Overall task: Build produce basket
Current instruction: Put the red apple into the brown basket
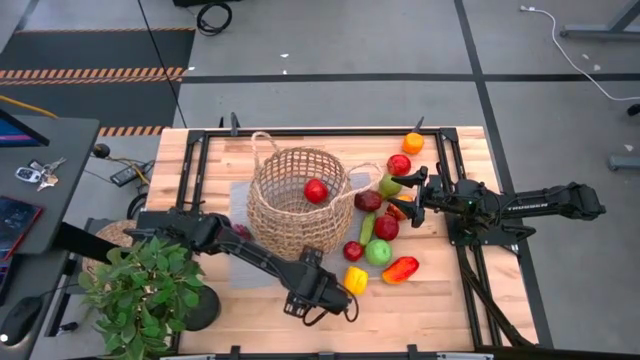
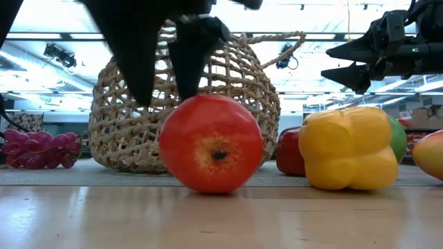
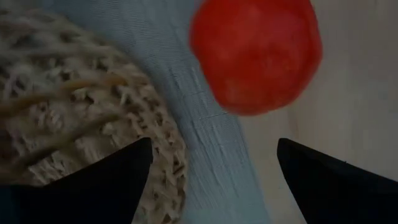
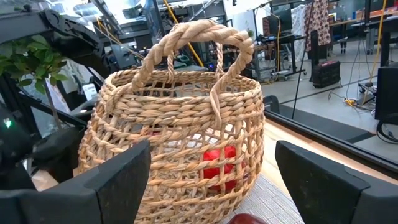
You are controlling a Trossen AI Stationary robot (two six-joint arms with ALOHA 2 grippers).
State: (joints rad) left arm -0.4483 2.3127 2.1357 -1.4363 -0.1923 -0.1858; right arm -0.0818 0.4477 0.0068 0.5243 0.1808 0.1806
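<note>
Low view: left gripper [image 2: 166, 86] hangs over the tomato [image 2: 211, 143], fingers spread and empty, tomato just below on the tabletop, near the basket [image 2: 124, 111]; right fingers spread too.

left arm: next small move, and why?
Probably lower the left gripper straight down around the red apple and close. Its fingers are open and hang just above the apple, which sits free on the table in front of the basket, ungripped. The right gripper waits open beside the basket.
</note>
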